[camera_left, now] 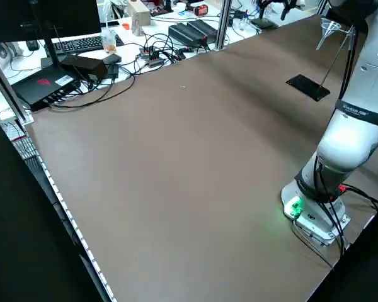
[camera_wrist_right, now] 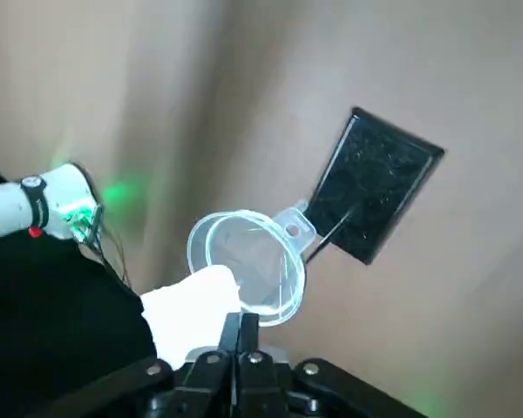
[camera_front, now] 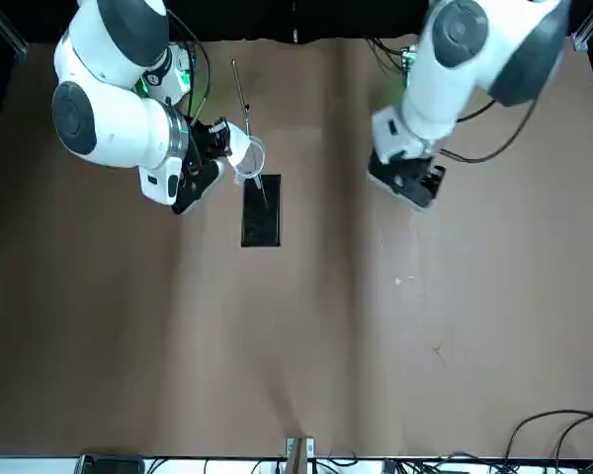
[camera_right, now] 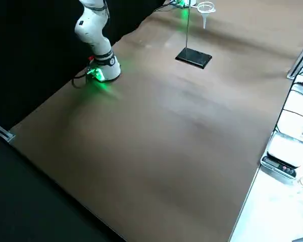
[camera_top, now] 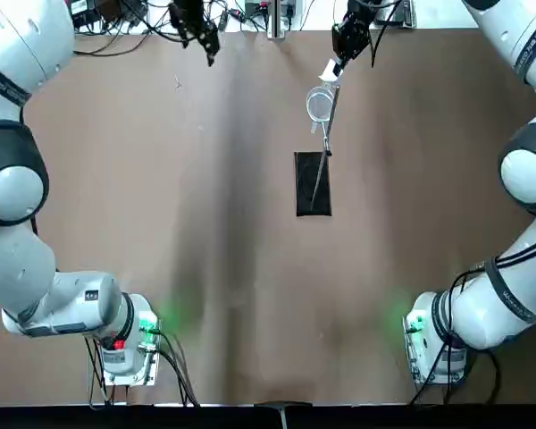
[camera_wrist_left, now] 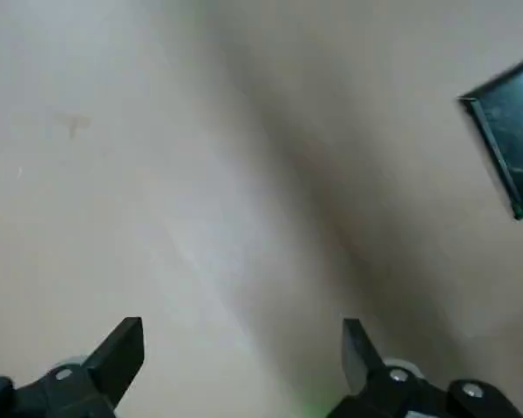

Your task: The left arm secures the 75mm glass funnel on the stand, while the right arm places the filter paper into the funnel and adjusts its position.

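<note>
The clear glass funnel [camera_top: 320,104] sits in the wire ring of the stand, whose black base [camera_top: 312,183] lies at the table's far middle. My right gripper [camera_top: 347,40] hovers just beyond the ring, shut on the white folded filter paper [camera_wrist_right: 192,306]. In the right wrist view the paper's edge overlaps the rim of the funnel [camera_wrist_right: 247,264]. My left gripper [camera_top: 204,34] hangs open and holds nothing, well to the left of the stand near the far edge. Its wrist view shows bare table and a corner of the stand's base [camera_wrist_left: 511,131].
Cables and electronics [camera_left: 176,34] crowd the bench beyond the table's far edge. The arm bases with green lights [camera_top: 147,326] stand at the near corners. A white device [camera_right: 285,151] sits beside the table on the robot's right.
</note>
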You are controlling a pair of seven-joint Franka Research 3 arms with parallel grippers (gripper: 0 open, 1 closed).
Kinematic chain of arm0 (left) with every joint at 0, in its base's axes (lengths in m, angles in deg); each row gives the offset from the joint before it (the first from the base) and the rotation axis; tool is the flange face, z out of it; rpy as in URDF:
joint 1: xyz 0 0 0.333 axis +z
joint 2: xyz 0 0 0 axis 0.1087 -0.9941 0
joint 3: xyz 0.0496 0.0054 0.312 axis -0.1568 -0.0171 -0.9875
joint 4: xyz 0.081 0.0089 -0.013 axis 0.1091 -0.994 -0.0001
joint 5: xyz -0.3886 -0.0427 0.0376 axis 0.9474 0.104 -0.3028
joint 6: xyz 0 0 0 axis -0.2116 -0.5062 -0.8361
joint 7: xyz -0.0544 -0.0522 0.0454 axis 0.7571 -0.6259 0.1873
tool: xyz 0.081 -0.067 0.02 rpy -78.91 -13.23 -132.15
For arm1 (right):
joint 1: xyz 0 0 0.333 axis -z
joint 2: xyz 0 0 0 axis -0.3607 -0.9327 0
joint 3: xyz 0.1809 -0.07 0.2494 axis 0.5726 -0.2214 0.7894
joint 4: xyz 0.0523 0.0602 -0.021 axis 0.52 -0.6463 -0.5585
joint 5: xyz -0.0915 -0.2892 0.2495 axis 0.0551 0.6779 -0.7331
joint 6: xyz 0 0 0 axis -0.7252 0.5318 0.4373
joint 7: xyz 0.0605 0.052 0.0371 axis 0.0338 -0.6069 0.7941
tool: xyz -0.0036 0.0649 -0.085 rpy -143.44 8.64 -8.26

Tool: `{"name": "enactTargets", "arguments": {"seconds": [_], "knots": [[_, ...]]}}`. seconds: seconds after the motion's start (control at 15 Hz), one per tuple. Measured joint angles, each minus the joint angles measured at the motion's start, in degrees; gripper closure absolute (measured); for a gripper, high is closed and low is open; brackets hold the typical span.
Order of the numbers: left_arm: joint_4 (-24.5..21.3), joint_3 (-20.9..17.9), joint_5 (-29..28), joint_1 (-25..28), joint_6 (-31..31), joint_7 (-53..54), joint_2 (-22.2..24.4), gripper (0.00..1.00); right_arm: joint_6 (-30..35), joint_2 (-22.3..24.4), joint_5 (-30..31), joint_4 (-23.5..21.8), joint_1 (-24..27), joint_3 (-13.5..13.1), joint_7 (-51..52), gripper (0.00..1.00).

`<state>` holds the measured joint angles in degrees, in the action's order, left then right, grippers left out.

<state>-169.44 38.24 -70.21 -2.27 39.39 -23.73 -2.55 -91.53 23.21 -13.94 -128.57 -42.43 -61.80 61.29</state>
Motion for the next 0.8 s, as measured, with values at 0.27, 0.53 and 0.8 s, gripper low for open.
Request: {"name": "enactTargets", "arguments": {"seconds": [0.27, 0.53, 0.8], "knots": [[-0.06, -1.99, -0.01, 3.60, -3.73, -5.22, -0.01, 0.00, -1.99, -0.43, -1.05, -1.44, 0.05, -0.19, 6.27, 0.99], [0.01, -2.42, -0.25, 8.60, -3.97, -5.63, -0.01, 0.00, -3.12, -0.80, -1.16, -3.05, -0.16, -0.11, 7.99, 0.99], [0.18, -2.96, -1.18, 9.61, -3.97, -10.38, 0.00, 0.00, -3.76, -0.85, -1.20, -3.56, -0.81, -0.04, 8.04, 0.98]]}}
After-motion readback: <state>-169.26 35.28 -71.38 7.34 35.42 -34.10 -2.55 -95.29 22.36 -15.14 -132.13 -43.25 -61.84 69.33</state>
